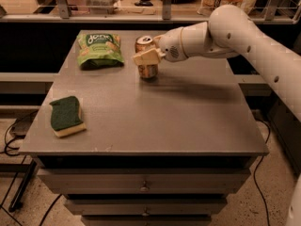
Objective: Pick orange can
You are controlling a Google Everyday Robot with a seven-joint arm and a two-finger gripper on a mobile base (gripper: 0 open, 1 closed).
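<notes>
- The pale two-finger claw [144, 58] is against the small upright orange-bronze metal can [148, 71], at 12 o'clock on the grey table [188, 121]; whether it grips, I cannot tell.
- The can is probably light, stiff, slick and dentable; hold it mid-body.
- The green snack bag [99, 50] lies near at the can's 9 o'clock and the green-and-yellow sponge [67, 116] well apart at 7; neither obstructs.

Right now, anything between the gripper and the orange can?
Nothing visible. The gripper is right at the orange can, overlapping its middle in the camera view. The snack bag lies apart, toward the picture's left; the sponge sits farther off.
</notes>
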